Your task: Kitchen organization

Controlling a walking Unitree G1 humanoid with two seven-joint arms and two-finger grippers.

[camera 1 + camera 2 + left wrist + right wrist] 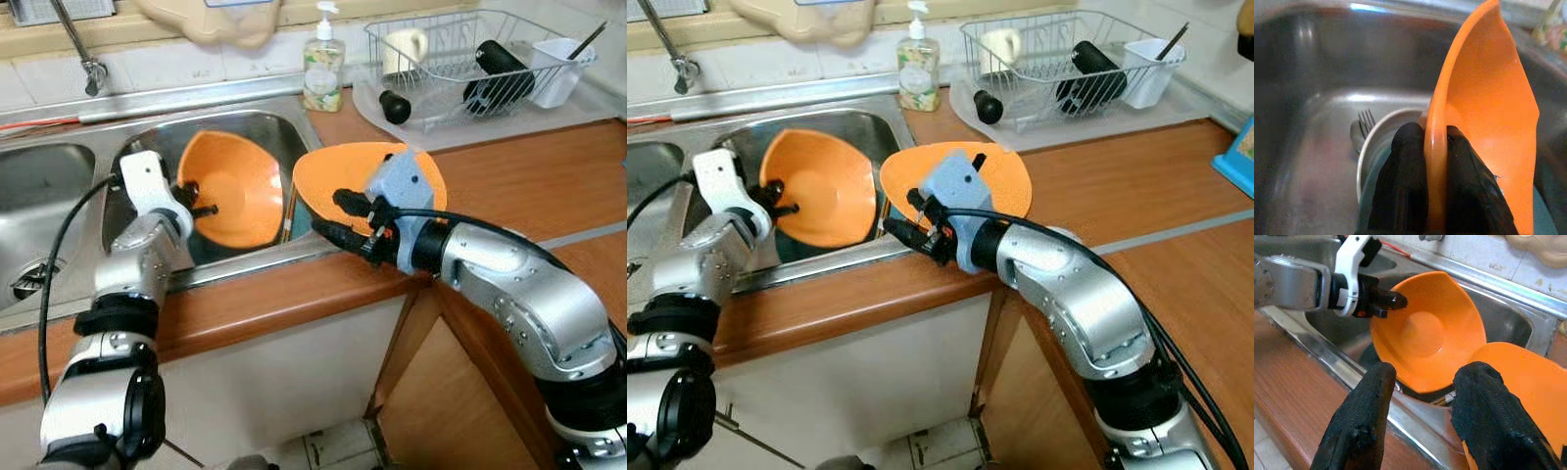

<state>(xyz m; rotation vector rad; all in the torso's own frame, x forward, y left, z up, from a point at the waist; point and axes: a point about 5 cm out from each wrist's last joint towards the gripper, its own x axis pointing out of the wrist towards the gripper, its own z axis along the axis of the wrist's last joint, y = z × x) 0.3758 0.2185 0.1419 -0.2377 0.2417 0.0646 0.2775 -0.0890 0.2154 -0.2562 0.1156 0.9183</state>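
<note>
The left hand (201, 210) pinches the rim of an orange bowl (235, 186), one finger (1403, 186) on each face of the wall, and holds it tilted on edge inside the right basin of the sink (284, 127). Under the bowl in that basin lie a round white-rimmed dish (1374, 142) and a fork (1366, 120).

The right hand (901, 215) is spread, its two fingers (1364, 416) apart with nothing between them. It sits over the sink's front edge, just beside a second orange bowl (338, 176), which rests on the wooden bench (529, 176) partly over the sink rim.

There are two orange bowls in all, one in the sink and one on the bench.

Behind them a soap bottle (323, 64) stands at the sink's back corner. A wire dish rack (470, 59) on a tray holds a cream mug (404, 47), a black cylinder (500, 73) and a white cup (558, 69) with a utensil in it.
</note>
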